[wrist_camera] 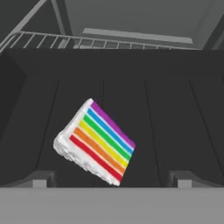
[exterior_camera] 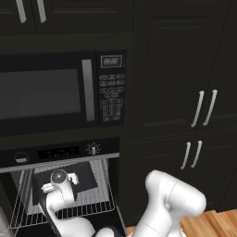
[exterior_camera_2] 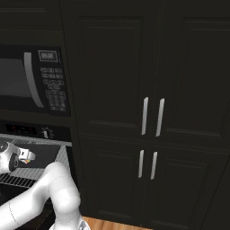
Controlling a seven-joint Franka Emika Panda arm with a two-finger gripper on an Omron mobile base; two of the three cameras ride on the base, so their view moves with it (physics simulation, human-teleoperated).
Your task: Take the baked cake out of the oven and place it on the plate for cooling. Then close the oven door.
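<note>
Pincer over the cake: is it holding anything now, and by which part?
Nothing is held. The pincer is open, its fingertips apart on either side of the cake, which lies on the tray.

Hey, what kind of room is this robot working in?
Most likely a home kitchen: a black microwave sits above a built-in oven, with tall dark cabinets beside them and a cake slice on the oven tray.

- One cake [wrist_camera: 95,142]
- One tray [wrist_camera: 175,118]
- One oven [exterior_camera: 60,185]
- One microwave [exterior_camera: 60,92]
- Two knobs [exterior_camera: 93,149]
- Six cabinet handles [exterior_camera: 199,109]
</note>
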